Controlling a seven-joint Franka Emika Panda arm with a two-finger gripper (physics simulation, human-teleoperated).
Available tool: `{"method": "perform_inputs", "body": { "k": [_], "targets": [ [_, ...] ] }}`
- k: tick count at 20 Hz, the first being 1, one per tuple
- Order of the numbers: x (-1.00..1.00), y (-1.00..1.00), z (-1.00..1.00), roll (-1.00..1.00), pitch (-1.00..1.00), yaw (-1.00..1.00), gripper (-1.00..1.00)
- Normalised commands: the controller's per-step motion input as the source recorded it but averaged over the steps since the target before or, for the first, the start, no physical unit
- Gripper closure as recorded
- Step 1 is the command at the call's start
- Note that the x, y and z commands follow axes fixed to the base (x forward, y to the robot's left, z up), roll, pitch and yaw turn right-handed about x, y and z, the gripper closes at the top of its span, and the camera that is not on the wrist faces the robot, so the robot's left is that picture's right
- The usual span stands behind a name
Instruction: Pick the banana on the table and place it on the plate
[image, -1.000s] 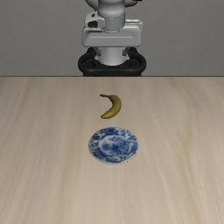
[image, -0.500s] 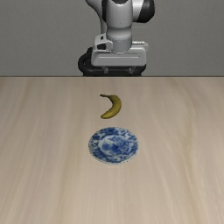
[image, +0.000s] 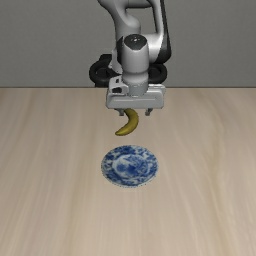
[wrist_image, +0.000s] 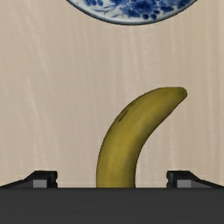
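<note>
Upper centre of the exterior view: wide-open 2-finger gripper (image: 133, 112) hovers over the curved yellow banana (wrist_image: 131, 131), fingertips either side, untouching.

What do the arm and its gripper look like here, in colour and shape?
The arm is built of rounded, glossy light-grey links with darker parts at the joints, and it rises from a black base. The gripper has a wide, boxy light-grey body with two short dark fingers. No cables or markings can be made out.
</note>
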Motion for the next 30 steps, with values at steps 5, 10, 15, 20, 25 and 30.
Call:
{"method": "perform_inputs", "body": {
  "k": [5,10,15,20,25,30],
  "targets": [
    [0.00,0.00,-0.80,0.00,0.00,0.00,1.00],
    [0.00,0.00,0.00,0.00,0.00,0.00,1.00],
    [0.00,0.00,0.40,0.00,0.00,0.00,1.00],
    [0.00,0.00,1.00,0.00,0.00,0.00,1.00],
    [0.60,0.00,0.40,0.00,0.00,0.00,1.00],
    [1.00,0.00,0.00,0.00,0.00,0.00,1.00]
  ]
}}
